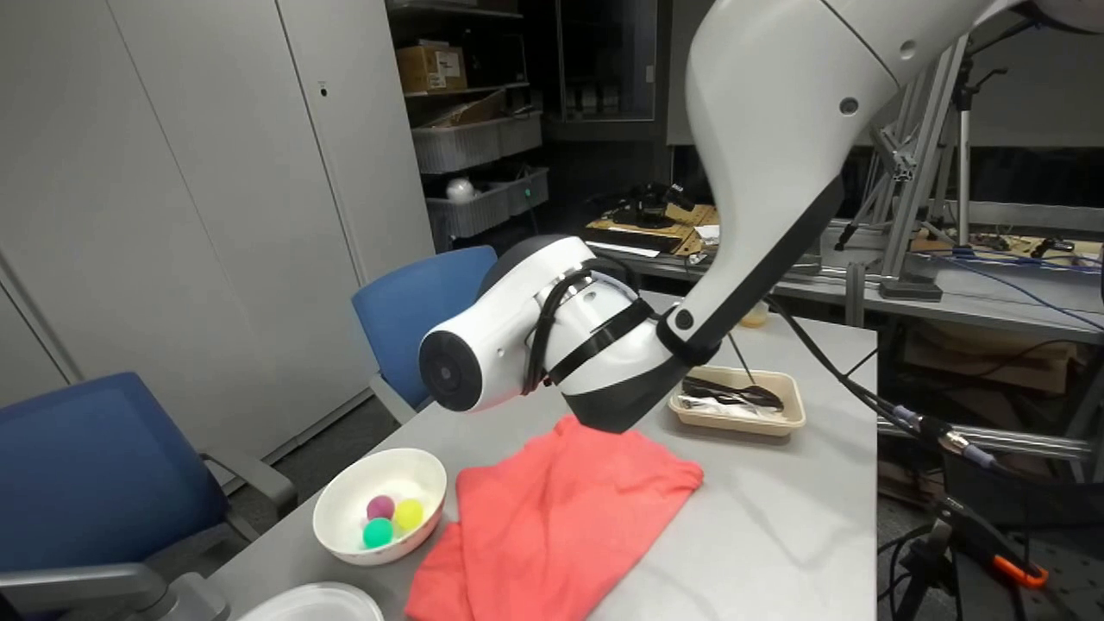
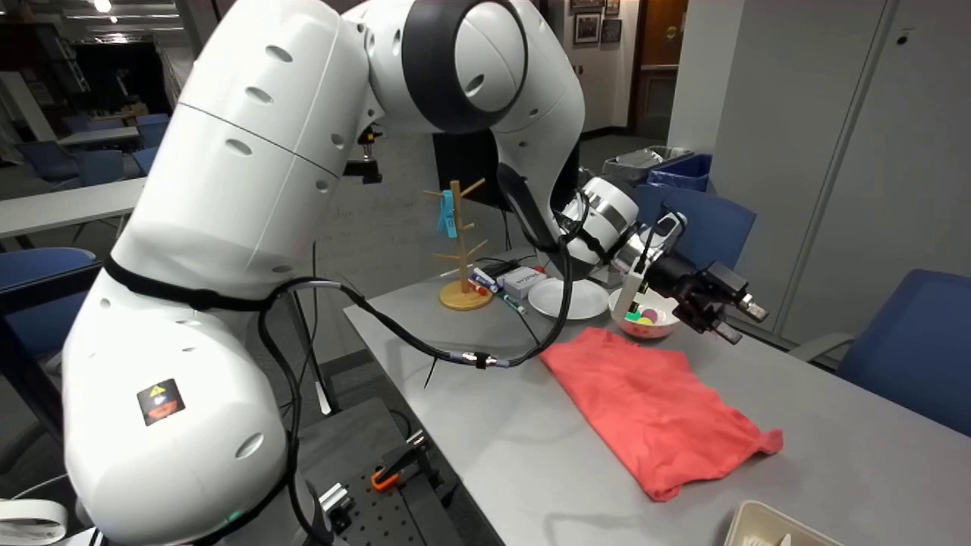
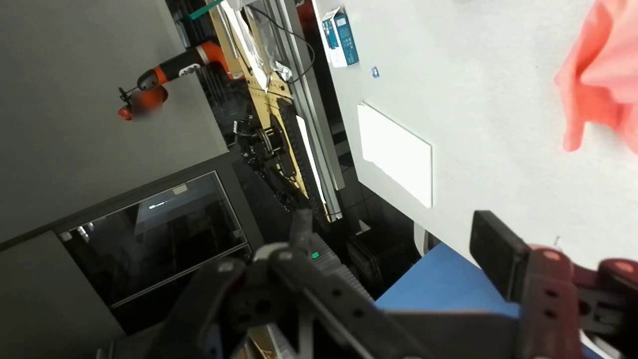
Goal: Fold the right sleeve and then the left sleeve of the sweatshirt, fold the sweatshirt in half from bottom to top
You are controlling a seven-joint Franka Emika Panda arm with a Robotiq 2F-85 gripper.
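- Gripper (image 2: 743, 323): jaws stand well apart, gap plain in wrist view & in an exterior view; raised nr chair-side edge of table (image 2: 516, 455), away fr. sweatshirt (image 2: 645, 402), tilted; can't tell if right over table. In an exterior view arm (image 1: 768, 129) hides it.
- Coral sweatshirt: on table, betw. robot-side & chair-side edges, in both exterior views; rumpled, partly doubled on itself. Sm. bit sticks out twd end w/ tan tray (image 1: 733, 421); can't tell which part.
- White bowl (image 1: 379, 470): nr chair-side edge, just beside sweatshirt; purple ball (image 1: 380, 506), yellow ball (image 1: 409, 515), green ball (image 1: 378, 533) in it.
- White plate (image 2: 592, 299): beside bowl, twd end w/ wooden stand (image 2: 460, 254).
- Stand: upright nr that end's edge, blue clip (image 2: 447, 214) on it.
- Markers (image 2: 485, 280) & sm. white box (image 2: 523, 280): betw. stand & plate.
- Tray: opp. end, nr sweatshirt; blk & white utensils (image 1: 737, 394) inside.
- White sheet (image 3: 396, 154): wrist view, chair-side corner of tray end.
- Blue-white box (image 3: 344, 37): same end, at edge.
- Blue chairs (image 1: 423, 297): along chair-side edge.
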